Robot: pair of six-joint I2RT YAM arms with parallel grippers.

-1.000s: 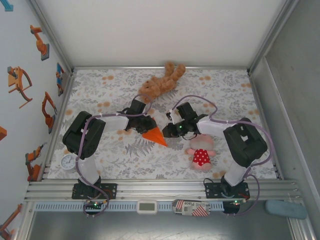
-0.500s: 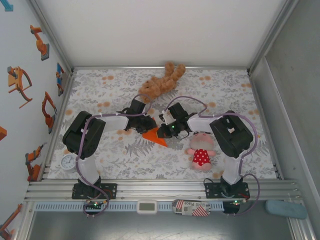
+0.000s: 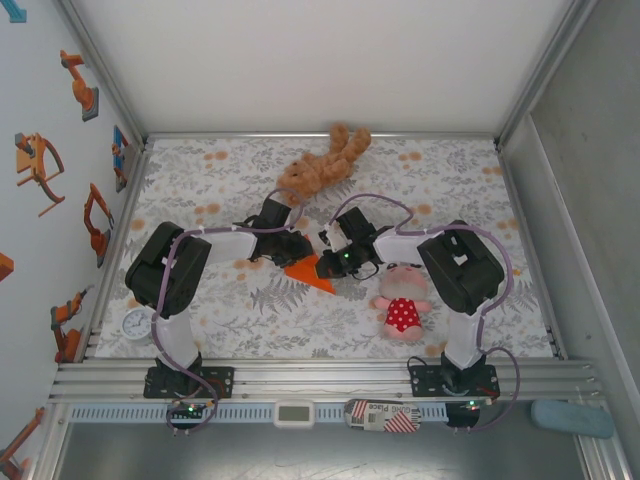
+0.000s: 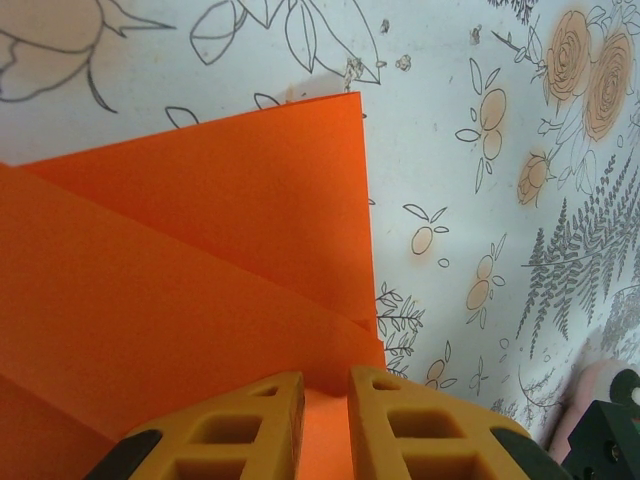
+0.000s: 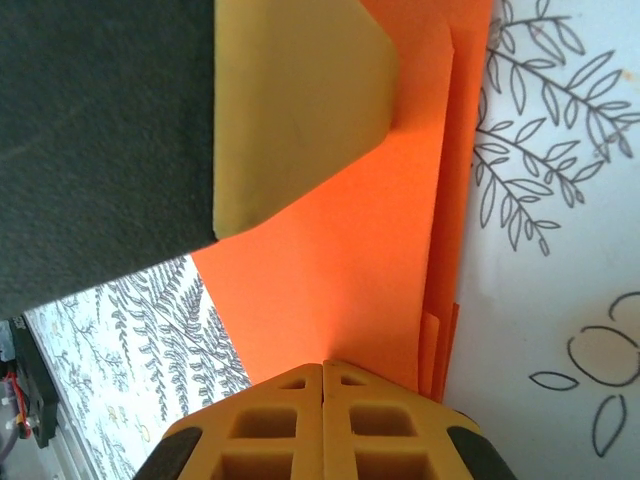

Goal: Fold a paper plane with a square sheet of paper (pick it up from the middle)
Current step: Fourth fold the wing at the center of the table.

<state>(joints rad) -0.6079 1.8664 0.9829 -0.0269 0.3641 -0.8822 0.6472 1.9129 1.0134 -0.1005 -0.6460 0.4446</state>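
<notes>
The orange sheet of paper [image 3: 312,273] lies on the flowered table cover, folded into a layered wedge whose point faces front right. It is not square now. In the left wrist view the paper [image 4: 200,260] shows overlapping flaps and a straight right edge. My left gripper [image 3: 298,256] [image 4: 326,385] rests its tips on the wide end, jaws a narrow gap apart with orange showing between them. My right gripper [image 3: 334,263] [image 5: 322,365] is shut, fingers pressed together, tips down on the paper [image 5: 340,260] near its layered edge. A left finger [image 5: 300,100] lies over the paper opposite.
A brown plush bear [image 3: 322,162] lies at the back centre. A pink doll in a red dress [image 3: 402,305] lies just right of the right gripper, under its forearm. A small white round dial [image 3: 137,324] sits at the front left. Side walls enclose the table.
My right arm has swung left to the paper and its gripper has closed; its tips now rest on the orange wedge. The left gripper and the paper have stayed put.
</notes>
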